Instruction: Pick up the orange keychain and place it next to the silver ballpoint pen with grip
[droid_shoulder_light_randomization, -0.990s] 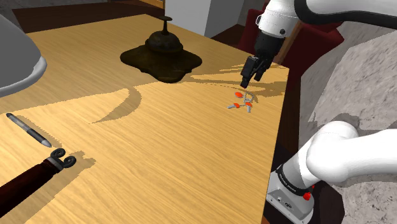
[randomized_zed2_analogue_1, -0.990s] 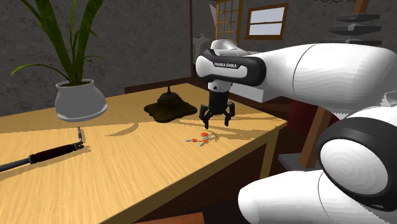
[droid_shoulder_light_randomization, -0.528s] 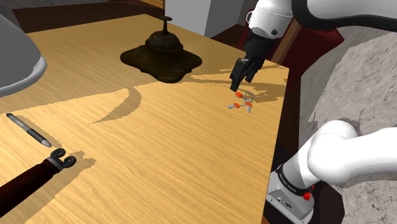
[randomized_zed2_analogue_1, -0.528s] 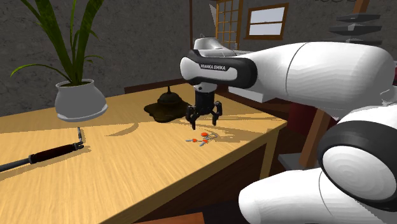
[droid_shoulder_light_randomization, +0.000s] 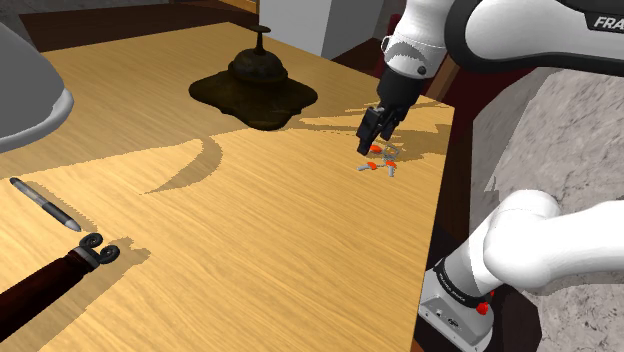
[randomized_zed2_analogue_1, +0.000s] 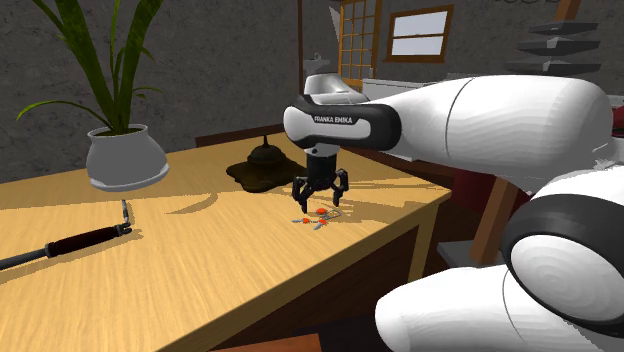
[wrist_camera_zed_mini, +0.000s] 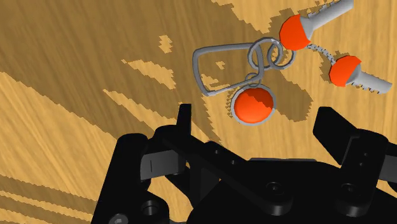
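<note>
The orange keychain (droid_shoulder_light_randomization: 380, 161) lies flat on the wooden table (droid_shoulder_light_randomization: 250, 230), near its edge on the shoulder view's right. It has a grey wire clip (wrist_camera_zed_mini: 219, 67), an orange disc (wrist_camera_zed_mini: 253, 105) and two small keys with orange heads (wrist_camera_zed_mini: 296, 30). My black gripper (droid_shoulder_light_randomization: 372, 135) hangs open just above it, also seen in the second exterior view (randomized_zed2_analogue_1: 320, 196). In the wrist view the fingers (wrist_camera_zed_mini: 184, 122) stand wide apart and the disc lies just ahead of the gap, untouched. The silvery pen (droid_shoulder_light_randomization: 45, 203) lies far off at the shoulder view's left (randomized_zed2_analogue_1: 124, 210).
A dark bell-shaped object on a dark mat (droid_shoulder_light_randomization: 255, 75) stands behind the keychain. A dark-handled tool (droid_shoulder_light_randomization: 55, 272) lies close to the pen. A grey plant pot (randomized_zed2_analogue_1: 125, 158) stands at the table's far end. The table edge (droid_shoulder_light_randomization: 438, 215) runs close beside the keychain.
The gripper has come down and shifted towards the shoulder view's left, ending right over the keychain. Its fingers stayed open. The keychain has not moved.
</note>
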